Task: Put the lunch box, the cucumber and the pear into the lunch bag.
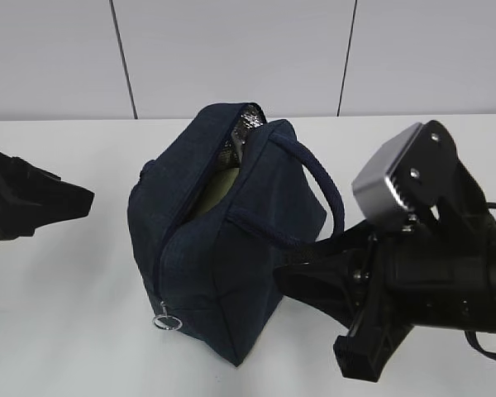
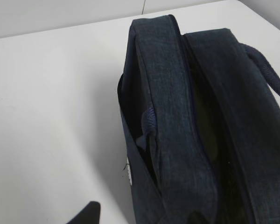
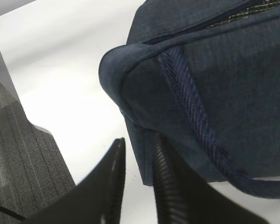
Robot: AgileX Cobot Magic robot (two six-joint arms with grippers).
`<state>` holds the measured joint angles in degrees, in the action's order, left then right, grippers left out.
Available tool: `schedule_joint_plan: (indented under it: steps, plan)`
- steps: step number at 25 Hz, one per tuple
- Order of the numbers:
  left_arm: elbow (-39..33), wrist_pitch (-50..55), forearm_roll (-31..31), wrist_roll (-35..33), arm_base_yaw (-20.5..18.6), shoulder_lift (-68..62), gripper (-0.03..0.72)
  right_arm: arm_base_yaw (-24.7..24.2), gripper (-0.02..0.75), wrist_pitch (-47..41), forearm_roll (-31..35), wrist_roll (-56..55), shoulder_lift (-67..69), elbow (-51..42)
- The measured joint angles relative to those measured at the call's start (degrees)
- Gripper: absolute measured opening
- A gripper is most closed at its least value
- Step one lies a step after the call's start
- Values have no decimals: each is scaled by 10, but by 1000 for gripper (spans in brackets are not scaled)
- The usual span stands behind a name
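Only the exterior view is showing pale green inside the boxy navy fabric lunch bag (image 1: 231, 248) (zip parted); right gripper (image 3: 139, 163) is sitting slightly parted at its corner, left gripper (image 1: 33, 203) about half open.

Matte black arms, silver-grey camera block (image 1: 390, 184) with screws.

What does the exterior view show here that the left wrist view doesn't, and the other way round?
Only the exterior view shows the metal ring pull at the low end of the zip, the silvery lining at the far end of the opening, a pale green surface inside, and the right tool against the bag's near side. Only the left wrist view shows the handle's attachment loop on the bag's left panel. Both share the navy lunch bag, unzipped on the white table.
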<state>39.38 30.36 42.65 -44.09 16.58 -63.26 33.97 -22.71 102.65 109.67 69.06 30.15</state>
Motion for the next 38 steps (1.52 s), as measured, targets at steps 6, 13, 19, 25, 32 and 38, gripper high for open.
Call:
schedule_joint_plan:
  steps: [6, 13, 19, 25, 32, 38]
  plan:
    - [0, 0, 0, 0, 0, 0, 342, 0, 172, 4, -145, -117, 0, 8]
    - [0, 0, 0, 0, 0, 0, 342, 8, 172, 46, -631, -674, -4, 36]
    - [0, 0, 0, 0, 0, 0, 342, 31, 172, 187, -680, -750, -72, -41]
    - [0, 0, 0, 0, 0, 0, 342, 57, 172, 307, -730, -823, -122, -119]
    - [0, 0, 0, 0, 0, 0, 342, 59, 172, 345, -891, -885, -123, -112]
    - [0, 0, 0, 0, 0, 0, 342, 59, 172, 375, -1112, -1086, -102, -112]
